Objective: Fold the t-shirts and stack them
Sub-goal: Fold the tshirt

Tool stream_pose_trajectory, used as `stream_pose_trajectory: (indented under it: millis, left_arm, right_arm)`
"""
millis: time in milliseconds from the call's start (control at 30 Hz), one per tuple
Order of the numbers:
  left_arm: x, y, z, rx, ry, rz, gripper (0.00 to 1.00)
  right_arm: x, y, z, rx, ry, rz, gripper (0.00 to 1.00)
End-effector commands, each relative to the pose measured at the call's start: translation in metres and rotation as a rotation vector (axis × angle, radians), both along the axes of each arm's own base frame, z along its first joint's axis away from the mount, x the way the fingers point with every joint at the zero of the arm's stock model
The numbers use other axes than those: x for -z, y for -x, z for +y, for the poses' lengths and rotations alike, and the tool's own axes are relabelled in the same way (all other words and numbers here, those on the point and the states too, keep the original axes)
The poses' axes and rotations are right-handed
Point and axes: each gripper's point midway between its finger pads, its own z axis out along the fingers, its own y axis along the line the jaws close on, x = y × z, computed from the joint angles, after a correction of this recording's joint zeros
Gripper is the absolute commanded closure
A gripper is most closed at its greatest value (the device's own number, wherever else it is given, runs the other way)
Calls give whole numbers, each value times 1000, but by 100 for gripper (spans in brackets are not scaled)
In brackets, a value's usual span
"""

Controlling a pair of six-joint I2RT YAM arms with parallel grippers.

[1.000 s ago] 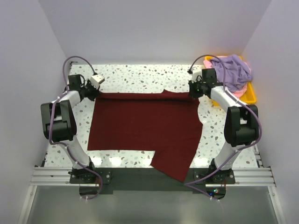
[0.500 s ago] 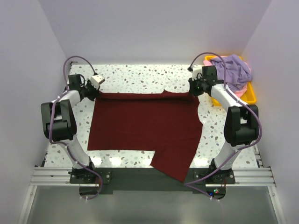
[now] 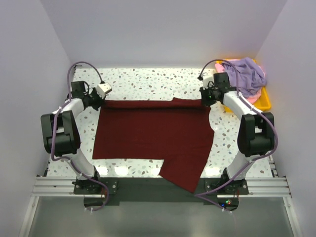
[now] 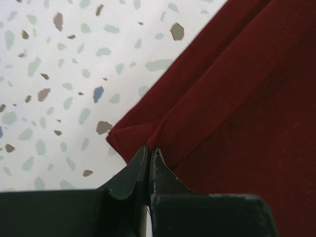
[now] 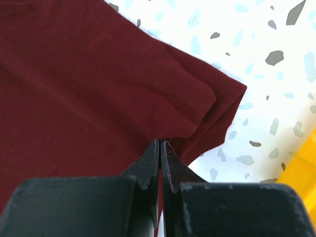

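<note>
The dark maroon t-shirt (image 3: 153,133) lies spread on the speckled table, its far edge rolled over a little. My left gripper (image 3: 100,100) is shut on its far left corner; in the left wrist view the gripper (image 4: 149,153) pinches a fold of the maroon cloth (image 4: 237,98). My right gripper (image 3: 205,98) is shut on the far right corner; in the right wrist view the gripper (image 5: 160,145) pinches the maroon cloth (image 5: 89,79). The lavender t-shirt (image 3: 244,74) lies heaped in the yellow tray, with the pale pink t-shirt (image 3: 253,98) peeking out under it.
The yellow tray (image 3: 265,101) stands at the far right corner, close to my right arm; its edge shows in the right wrist view (image 5: 298,168). One maroon sleeve (image 3: 185,170) hangs over the table's near edge. White walls enclose the table on three sides.
Both grippers have drawn the shirt's far corners slightly toward the near side, and the far edge now lies folded over a little. The left wrist has shifted slightly.
</note>
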Motion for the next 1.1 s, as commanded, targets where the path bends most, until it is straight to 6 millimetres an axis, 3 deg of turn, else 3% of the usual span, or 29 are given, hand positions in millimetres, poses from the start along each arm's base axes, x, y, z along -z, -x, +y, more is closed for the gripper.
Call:
stream_pose_trajectory:
  millis: [0, 233, 400, 600, 767, 900, 1000, 1067]
  left_arm:
    - [11, 4, 14, -5, -66, 0, 100]
    - [41, -6, 25, -39, -91, 59, 100]
    - [41, -6, 27, -32, -103, 58, 100]
    - [21, -11, 24, -32, -87, 16, 100]
    - [-14, -32, 24, -44, -62, -59, 100]
    - [-24, -41, 25, -37, -67, -80, 100]
    - [-22, -40, 25, -26, -85, -89, 100]
    - [-11, -33, 25, -11, -98, -71, 100]
  right_arm:
    - [11, 0, -10, -1, 55, 7, 100]
    - [38, 10, -8, -2, 47, 73, 100]
    - [35, 14, -5, -15, 27, 84, 100]
    - [13, 10, 1, -25, -2, 52, 100]
    - [-11, 0, 0, -21, 1, -3, 100]
    - [-7, 3, 3, -36, -6, 14, 100]
    - [7, 10, 2, -41, 2, 47, 100]
    - [14, 15, 1, -43, 5, 61, 100]
